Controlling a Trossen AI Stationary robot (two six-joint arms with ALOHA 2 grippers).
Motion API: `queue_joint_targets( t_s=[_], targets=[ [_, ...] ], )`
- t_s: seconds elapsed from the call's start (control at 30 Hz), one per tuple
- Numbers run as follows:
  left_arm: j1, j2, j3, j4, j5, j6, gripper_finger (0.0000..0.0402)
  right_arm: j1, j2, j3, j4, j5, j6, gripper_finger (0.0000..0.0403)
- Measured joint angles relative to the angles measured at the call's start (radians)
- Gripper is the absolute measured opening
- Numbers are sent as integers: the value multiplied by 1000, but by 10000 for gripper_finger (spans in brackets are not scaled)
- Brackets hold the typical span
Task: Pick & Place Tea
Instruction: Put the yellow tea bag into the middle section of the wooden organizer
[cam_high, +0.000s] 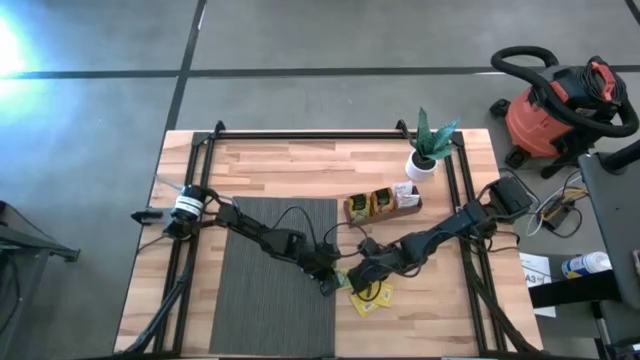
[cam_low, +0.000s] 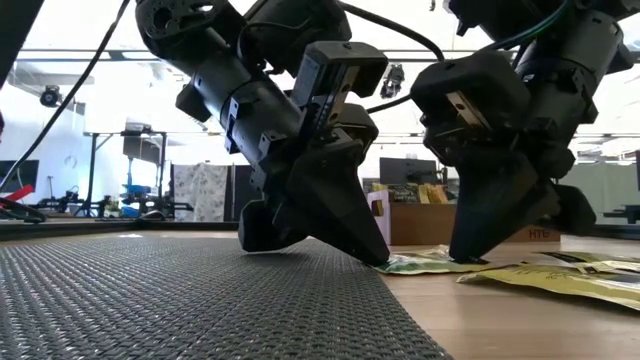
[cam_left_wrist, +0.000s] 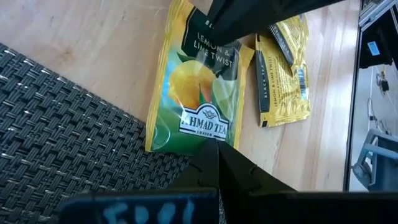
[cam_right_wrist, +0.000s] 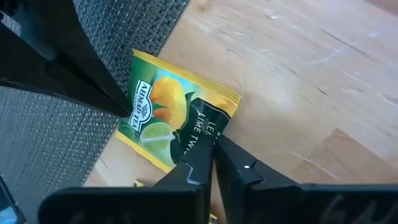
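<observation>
The left gripper is pressed together, its tips pinching one edge of a yellow-green lemon tea sachet lying on the wooden table just beside the grey woven mat. The right gripper pinches the sachet's opposite edge, fingers closed on it.

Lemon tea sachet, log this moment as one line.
left gripper: shut, pinning lemon tea sachet | right gripper: shut on opposite edge | sachet: flat at mat edge
</observation>
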Motion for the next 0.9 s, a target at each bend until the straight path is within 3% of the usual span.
queue_joint_targets(
  t_s=[0.3,0.67,0.9],
  targets=[
    [0,-5,-1,8,-4,-1,0,0,-19,0,-16,3,-97,9],
    [1,-113,-3,-10,-116,6,0,-29,-241,0,-271,52,-188,8],
    [2,-86,-3,-32,-124,-8,0,-48,-285,-4,-266,16,-130,14]
  ],
)
